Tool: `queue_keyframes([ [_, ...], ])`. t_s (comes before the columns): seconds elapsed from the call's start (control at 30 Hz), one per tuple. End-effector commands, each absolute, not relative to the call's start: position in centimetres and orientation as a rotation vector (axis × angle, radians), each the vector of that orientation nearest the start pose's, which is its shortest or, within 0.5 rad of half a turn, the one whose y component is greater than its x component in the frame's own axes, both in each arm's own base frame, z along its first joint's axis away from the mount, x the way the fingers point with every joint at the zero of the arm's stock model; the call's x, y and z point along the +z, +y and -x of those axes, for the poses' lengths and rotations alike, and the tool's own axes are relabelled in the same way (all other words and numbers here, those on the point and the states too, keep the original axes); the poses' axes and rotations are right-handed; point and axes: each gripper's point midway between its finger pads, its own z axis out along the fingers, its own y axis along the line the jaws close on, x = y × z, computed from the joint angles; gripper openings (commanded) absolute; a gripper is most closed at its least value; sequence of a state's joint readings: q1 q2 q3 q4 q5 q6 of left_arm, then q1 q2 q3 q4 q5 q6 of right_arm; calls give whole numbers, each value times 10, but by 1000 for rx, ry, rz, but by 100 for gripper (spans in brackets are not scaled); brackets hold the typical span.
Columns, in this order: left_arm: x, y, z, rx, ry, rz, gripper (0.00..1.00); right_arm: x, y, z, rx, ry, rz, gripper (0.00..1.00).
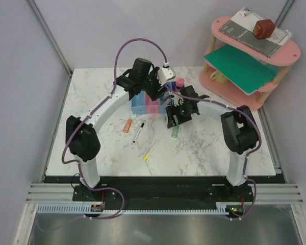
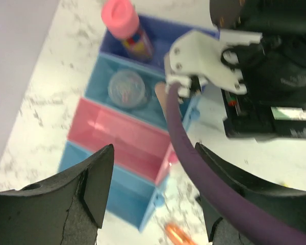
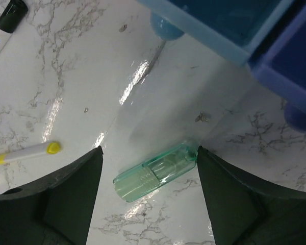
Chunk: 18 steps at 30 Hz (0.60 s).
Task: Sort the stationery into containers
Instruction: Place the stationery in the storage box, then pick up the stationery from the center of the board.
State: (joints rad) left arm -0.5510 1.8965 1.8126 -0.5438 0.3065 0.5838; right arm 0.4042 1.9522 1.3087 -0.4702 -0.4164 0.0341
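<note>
**Both grippers empty at the bins, green highlighter lying under the right one**

The marble table (image 1: 219, 148) carries everything, and a pink shelf (image 1: 291, 53) stands off its far right corner. Both arms reach in from the near edge and meet at the far middle of the table. There sit the containers (image 1: 141, 106), a joined row of four small open bins.

The left gripper (image 2: 154, 148) hangs above the row with its fingers partly open and nothing between them. Directly under it is the pink bin (image 2: 117, 135). A light blue bin lies on each side of the pink one, and a periwinkle bin ends the row at the far right. A pink-capped item (image 2: 123, 20) stands in the periwinkle bin. A round greyish item (image 2: 126, 88) lies in the light blue bin next to it.

The right gripper (image 3: 149, 149) is just near of the row's right end, spread wide and also holding nothing. The pale green highlighter (image 3: 155, 171) lies flat on the table between its fingers, with a gap on the left side only.

To the left of it, the pen (image 1: 138, 132) lies loose on the table. The yellow pencil (image 1: 150, 151) lies nearer, and the orange highlighter (image 1: 127, 126) lies just left of the pen.
</note>
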Motion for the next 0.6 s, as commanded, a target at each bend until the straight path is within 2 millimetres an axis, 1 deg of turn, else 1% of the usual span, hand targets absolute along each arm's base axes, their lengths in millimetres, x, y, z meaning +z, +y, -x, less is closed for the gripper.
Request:
queue_keyframes([
  [0.0,223,-252,-412,-247,1827,-1260,71,-5,210,-350,450,2760,564,82],
  [0.03,223,-232,-409,-217,1852,-1229,71,-6,210,-347,437,2765,575,82],
  [0.07,212,-220,-405,-212,1889,-1220,71,-4,210,-346,417,2761,579,82],
  [0.1,185,-206,-393,-219,1965,-1224,70,-4,213,-343,392,2760,600,82],
  [0.13,177,-189,-392,-211,2006,-1191,70,-4,212,-340,372,2758,611,82],
  [0.17,173,-180,-388,-213,2023,-1174,70,2,211,-341,341,2737,617,82],
  [0.2,156,-171,-379,-228,2073,-1167,69,4,210,-341,329,2732,618,82],
  [0.23,151,-162,-378,-233,2094,-1147,69,9,208,-341,314,2717,618,82],
  [0.27,147,-158,-375,-235,2105,-1138,69,11,205,-343,282,2710,612,83],
  [0.3,136,-153,-370,-242,2133,-1131,69,12,202,-344,263,2707,615,83],
  [0.37,126,-147,-366,-248,2162,-1120,68,15,200,-343,245,2703,616,83],
  [0.4,115,-144,-361,-251,2186,-1128,68,16,198,-343,239,2704,616,83],
  [0.47,106,-143,-359,-252,2199,-1130,68,17,197,-340,239,2702,629,83],
  [0.5,96,-141,-357,-253,2229,-1129,68,18,198,-339,231,2701,638,83],
  [0.57,87,-138,-358,-244,2264,-1113,68,16,196,-337,212,2703,666,82],
])
